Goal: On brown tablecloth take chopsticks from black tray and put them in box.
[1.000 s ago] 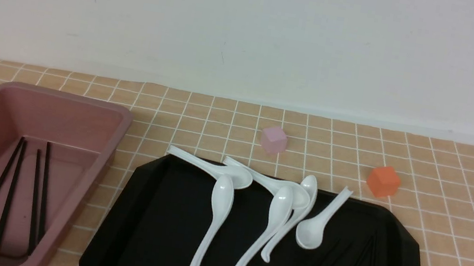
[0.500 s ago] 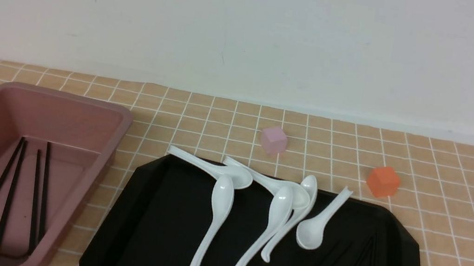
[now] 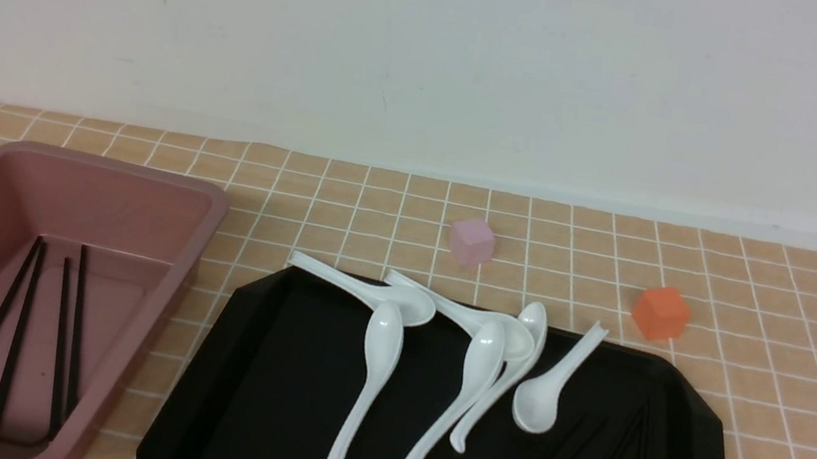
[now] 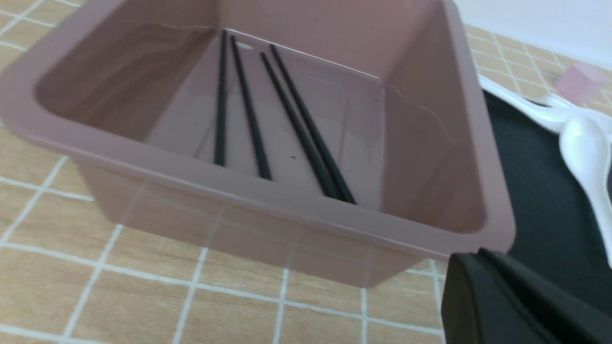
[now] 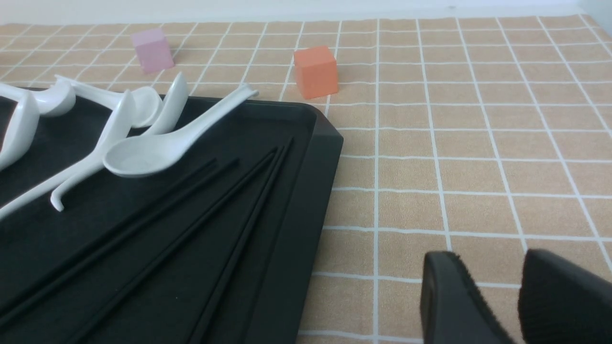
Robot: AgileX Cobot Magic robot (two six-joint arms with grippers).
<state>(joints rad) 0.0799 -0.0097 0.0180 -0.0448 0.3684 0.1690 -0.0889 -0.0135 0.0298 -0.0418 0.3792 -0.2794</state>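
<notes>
The black tray (image 3: 269,403) lies on the brown tablecloth (image 3: 802,361). Several black chopsticks (image 5: 215,215) lie side by side on the tray's right part, faint in the front view (image 3: 618,455). The pink box (image 3: 217,209) stands left of the tray with several chopsticks (image 3: 20,333) lying in it, also seen in the left wrist view (image 4: 248,105). My left gripper (image 4: 478,255) is shut and empty, just outside the box's near corner (image 4: 497,229). My right gripper (image 5: 487,260) is open and empty over bare cloth, right of the tray's rim (image 5: 306,191). Neither gripper shows in the front view.
Several white soup spoons (image 3: 378,354) lie across the tray's far half, some handles over its rim. A small pink cube (image 3: 472,241) and an orange cube (image 3: 661,313) sit on the cloth behind the tray. A white wall (image 3: 433,63) closes the back.
</notes>
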